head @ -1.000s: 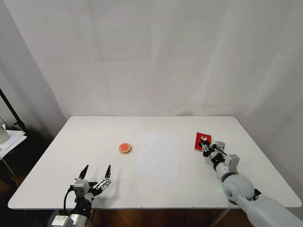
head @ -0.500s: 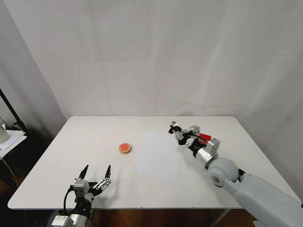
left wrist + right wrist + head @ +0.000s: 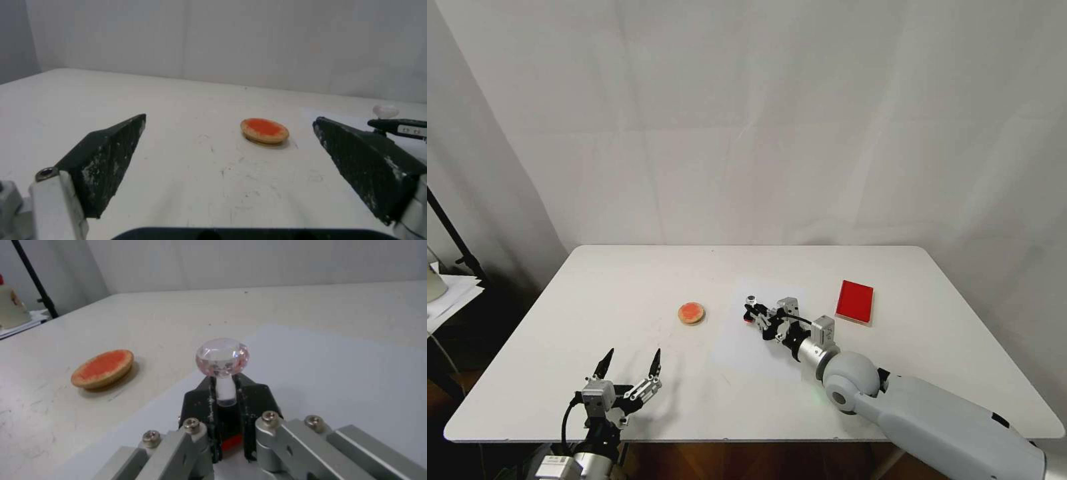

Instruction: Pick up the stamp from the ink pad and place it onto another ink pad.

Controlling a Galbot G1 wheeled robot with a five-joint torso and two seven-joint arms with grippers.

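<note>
- Lower left of the head view: our left pincer (image 3: 630, 361) is parked over the near tabletop (image 3: 594, 293) edge, fingers spread wide, gripping nothing.
- Left of centre: the round pad (image 3: 691, 313) lies flat and bare, well apart from both pincers.
- Centre: our right pincer (image 3: 754, 314) hangs over the paper (image 3: 760, 347), clenched on the stamp (image 3: 751, 300). In the right wrist view the black fingers (image 3: 253, 396) pinch the thin stem under the clear knob (image 3: 222, 356), red base below.
- Right: the red pad (image 3: 854, 301) lies vacated.
- Risk, as we judge it: the stem is slim and smooth, so the stamp could tilt or slip in the grip; the round pad is small, so a slightly off descent could land the inked base on its rim or the paper.
</note>
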